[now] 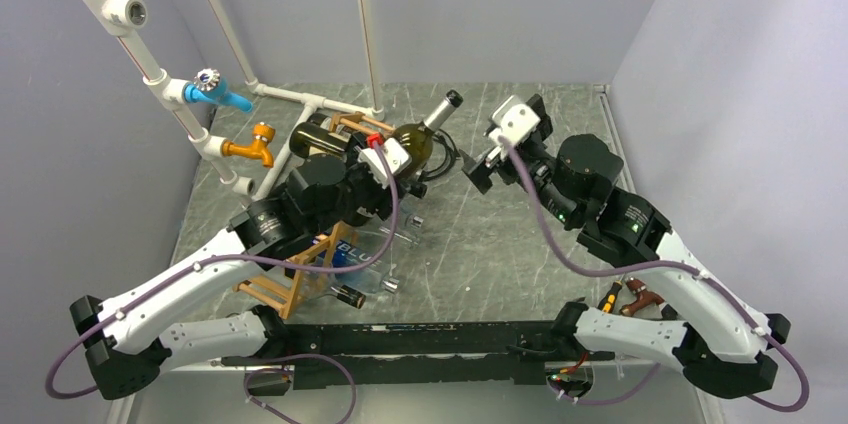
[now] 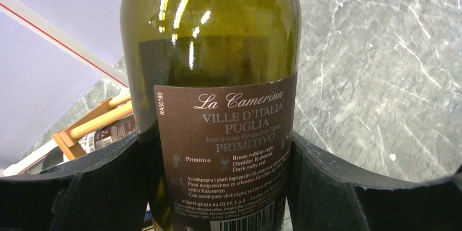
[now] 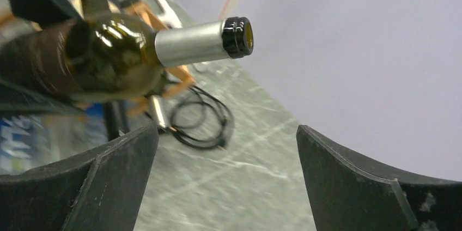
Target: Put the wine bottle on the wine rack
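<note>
Currently the wine bottle (image 1: 416,144) is held by its body in the left gripper (image 2: 218,179) above the table, right gripper (image 3: 226,133) spread wide and empty off the neck (image 3: 188,43); carry step judged in hand, handover to the right gripper needed next.

Arm links (image 1: 190,279): smooth white shells, rounded ends, same on both arms
Joints (image 1: 320,194): chunky black cylindrical housings
Cables (image 1: 545,234): purple, one looping loosely along each arm
Right wrist block (image 1: 517,121): white, boxy
Left wrist tab (image 1: 375,141): small, red
Fingers (image 3: 354,182): matte black, broad, curved inner edges
</note>
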